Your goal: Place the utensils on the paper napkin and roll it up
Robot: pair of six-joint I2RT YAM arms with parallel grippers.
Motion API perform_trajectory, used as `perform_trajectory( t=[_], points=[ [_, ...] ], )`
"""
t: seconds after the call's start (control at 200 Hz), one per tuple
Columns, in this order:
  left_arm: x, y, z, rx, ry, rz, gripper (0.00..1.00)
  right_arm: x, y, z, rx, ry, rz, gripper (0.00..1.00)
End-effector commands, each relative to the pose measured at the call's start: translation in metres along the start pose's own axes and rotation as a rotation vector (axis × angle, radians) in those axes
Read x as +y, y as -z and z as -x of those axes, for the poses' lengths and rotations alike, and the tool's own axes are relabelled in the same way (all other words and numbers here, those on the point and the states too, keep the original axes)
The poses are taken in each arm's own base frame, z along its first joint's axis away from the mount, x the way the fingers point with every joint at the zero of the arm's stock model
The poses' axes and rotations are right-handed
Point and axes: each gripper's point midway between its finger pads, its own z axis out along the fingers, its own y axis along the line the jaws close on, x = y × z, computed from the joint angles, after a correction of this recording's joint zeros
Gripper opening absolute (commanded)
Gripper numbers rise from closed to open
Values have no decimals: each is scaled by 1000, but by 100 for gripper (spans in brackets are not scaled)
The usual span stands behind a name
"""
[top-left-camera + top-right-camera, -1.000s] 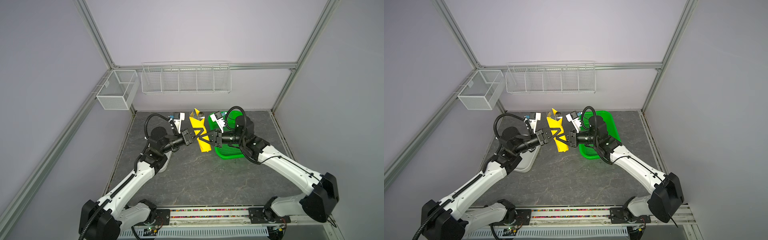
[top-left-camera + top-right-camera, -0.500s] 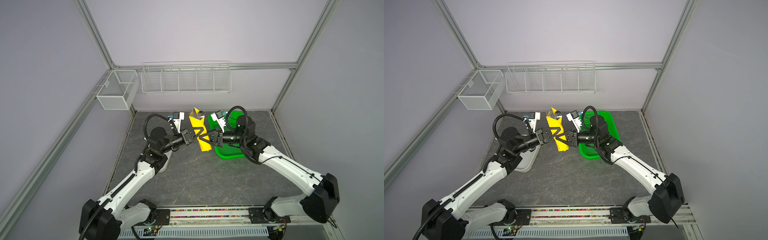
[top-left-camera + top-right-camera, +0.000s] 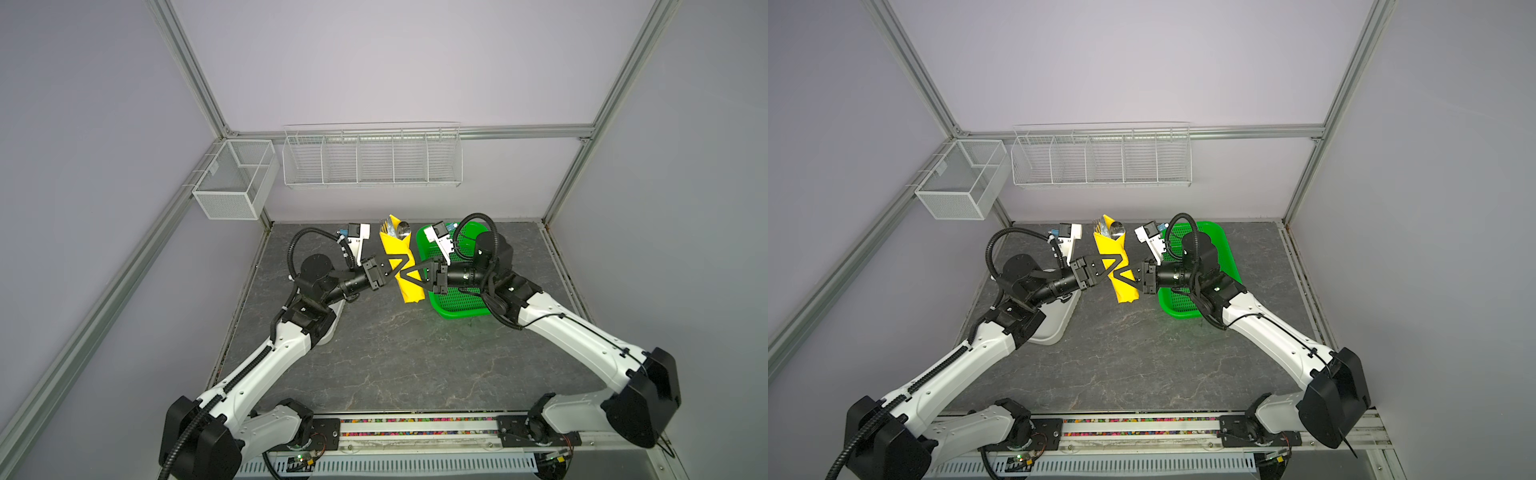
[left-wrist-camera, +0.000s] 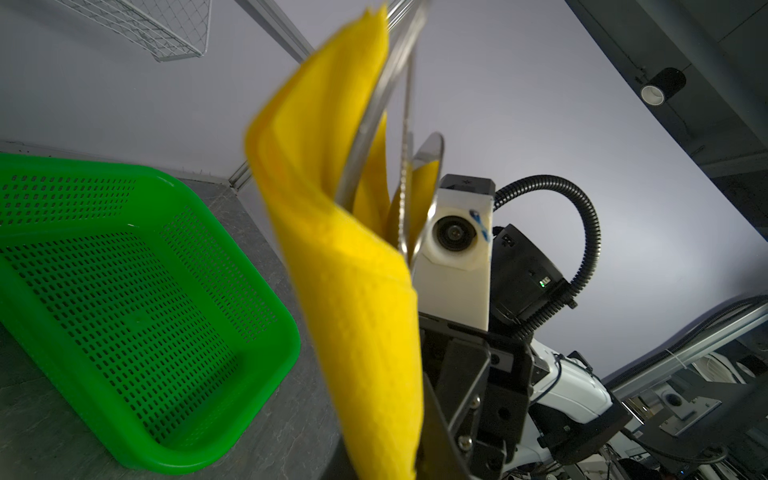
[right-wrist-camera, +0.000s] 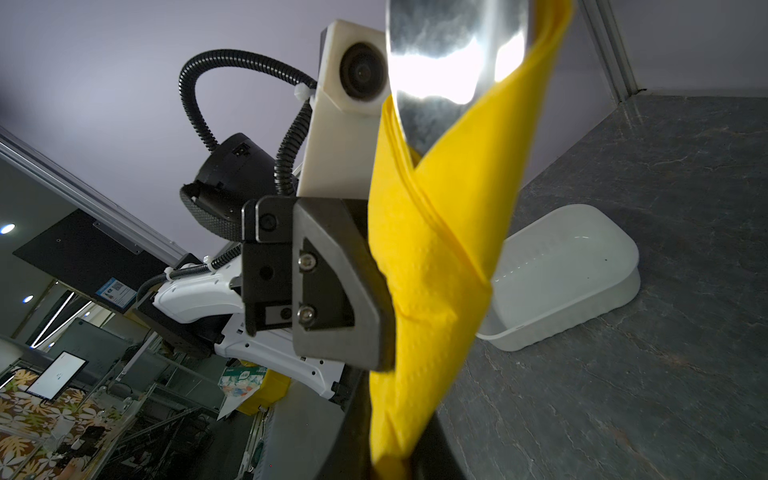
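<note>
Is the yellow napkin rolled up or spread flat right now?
Rolled up. The paper napkin is wrapped into a narrow bundle, and the utensils stick out of its open end.

Top views overhead, wrist views close, opposed across paper napkin [image 4: 353, 311]

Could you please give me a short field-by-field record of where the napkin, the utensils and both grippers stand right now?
paper napkin: rolled up, held on end between the two grippers
utensils: inside the roll, silver ends sticking out of its top
left gripper: fingers closed on the roll
right gripper: fingers closed on the roll from the opposite side
green basket: on the table, right of the roll, nothing visible inside
white tray: on the table, partly under the left arm
</note>
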Motion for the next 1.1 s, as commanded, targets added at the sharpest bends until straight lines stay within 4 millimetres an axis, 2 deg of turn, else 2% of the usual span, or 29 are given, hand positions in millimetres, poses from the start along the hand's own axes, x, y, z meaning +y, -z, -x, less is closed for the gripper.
perform_trajectory(
  t=[0.0, 0.045, 0.245, 0.435, 0.81, 1.095],
  points=[
    [-2, 0, 0, 2, 1, -16, 22, 14, 9, 10, -46, 59, 24, 7],
    [-2, -1, -1, 5, 3, -15, 27, 15, 9, 11, -50, 64, 24, 7],
    [-2, -1, -3, 19, 7, -19, 35, 14, 10, 12, -56, 62, 20, 7],
    [0, 1, -7, 27, 10, -11, 38, 14, 11, 14, -68, 62, 16, 7],
    [2, 6, -9, 29, -13, 24, 38, 12, 10, 17, -77, 55, 16, 7],
    [-1, 5, -2, 1, -21, 17, 24, 10, 9, 13, -62, 44, 22, 7]
  ],
)
